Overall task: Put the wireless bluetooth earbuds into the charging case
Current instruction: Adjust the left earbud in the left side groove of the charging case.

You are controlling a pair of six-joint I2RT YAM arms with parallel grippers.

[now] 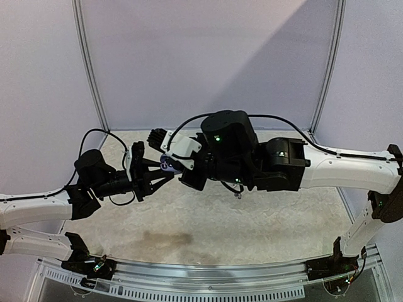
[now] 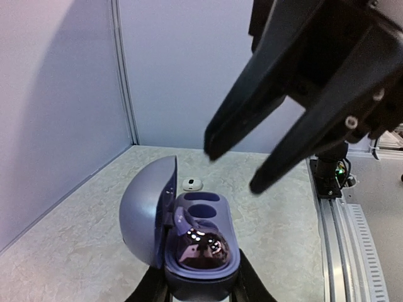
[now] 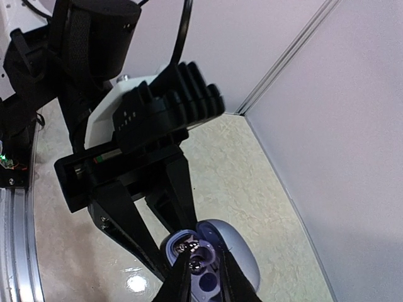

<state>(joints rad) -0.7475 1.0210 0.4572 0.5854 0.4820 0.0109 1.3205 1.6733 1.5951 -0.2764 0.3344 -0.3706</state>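
Progress state of earbud insertion, roughly at the halfway mark. My left fingers (image 2: 250, 286) are clamped on the base of the charging case (image 2: 200, 277) and hold it up off the desk (image 2: 75, 251), with the lid (image 2: 146, 214) swung open to the case's left side. Inside the case, the near cavity carries a glossy dark earbud (image 2: 204, 244), which I judge to be seated. The far cavity (image 2: 204, 211), just beyond it, shows only its bare purple floor.

My right fingers (image 2: 245, 107) hang above the case and to its right, tips pointed down toward it. They stand a little apart, and the left wrist view shows nothing between their tips. In the right wrist view they frame the open case closely, and I cannot tell there whether the small dark bead between them is gripped or lies in the case.

Beyond the case, a small white piece (image 2: 192, 184) lies alone on the desk, well apart from it, probably another earbud.

Done, as I judge it: case opened, one cavity filled. Left: one cavity to fill, a second piece to fetch from beyond the case, and the lid to close if required.
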